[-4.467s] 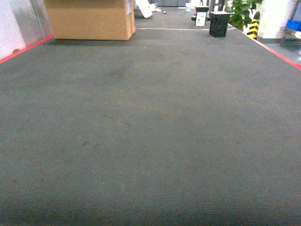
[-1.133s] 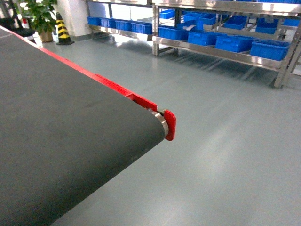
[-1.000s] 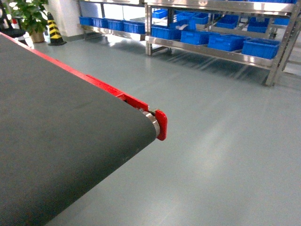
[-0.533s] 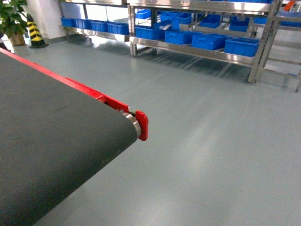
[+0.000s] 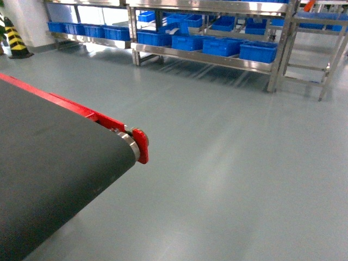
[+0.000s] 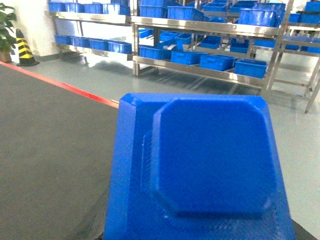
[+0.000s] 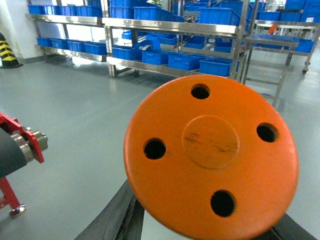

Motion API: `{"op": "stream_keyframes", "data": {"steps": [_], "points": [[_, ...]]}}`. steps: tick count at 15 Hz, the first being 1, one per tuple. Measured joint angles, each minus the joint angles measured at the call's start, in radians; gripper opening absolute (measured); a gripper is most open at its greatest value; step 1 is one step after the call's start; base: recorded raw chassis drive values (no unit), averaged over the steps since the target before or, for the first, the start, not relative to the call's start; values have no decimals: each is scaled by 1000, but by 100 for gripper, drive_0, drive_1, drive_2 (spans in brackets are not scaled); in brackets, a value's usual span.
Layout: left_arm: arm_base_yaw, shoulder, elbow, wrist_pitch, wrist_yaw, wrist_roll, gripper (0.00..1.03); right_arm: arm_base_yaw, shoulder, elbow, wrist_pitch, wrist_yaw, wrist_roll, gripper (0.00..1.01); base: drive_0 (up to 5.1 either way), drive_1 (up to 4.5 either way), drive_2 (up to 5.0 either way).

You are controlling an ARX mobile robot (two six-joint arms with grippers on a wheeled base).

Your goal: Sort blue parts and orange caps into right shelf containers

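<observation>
A: What is each gripper carrying?

B: The left wrist view is filling with a blue part (image 6: 210,165), and the right wrist view with an orange cap (image 7: 210,160), a disc with four holes. Each is sitting right in front of its camera, so each gripper appears to be clamping its piece, though the fingers themselves are hidden and their opening cannot be read.

A: And the arms?

B: Neither is showing in the head view; both seem tucked low, carrying.

A: How far along is the sorting?

B: Both pieces are picked but not dropped. The shelf (image 5: 217,57) with its containers (image 5: 257,51) is standing well across the floor (image 5: 234,163), beyond the conveyor belt (image 5: 49,163). The approach and both placements remain.
</observation>
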State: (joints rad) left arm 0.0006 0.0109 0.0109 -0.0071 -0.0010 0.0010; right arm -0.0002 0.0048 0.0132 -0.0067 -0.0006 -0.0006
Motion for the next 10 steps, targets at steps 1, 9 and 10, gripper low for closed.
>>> {"op": "stream_keyframes", "data": {"steps": [1,9,10], "points": [[0,0,0,0,0,0,43,0,0,0,0,0,0,41,-155,-155,-155],[0,0,0,0,0,0,43,0,0,0,0,0,0,41,-160,-160,-160],[0,0,0,0,0,0,43,0,0,0,0,0,0,41,-158,-158,-158]]}}
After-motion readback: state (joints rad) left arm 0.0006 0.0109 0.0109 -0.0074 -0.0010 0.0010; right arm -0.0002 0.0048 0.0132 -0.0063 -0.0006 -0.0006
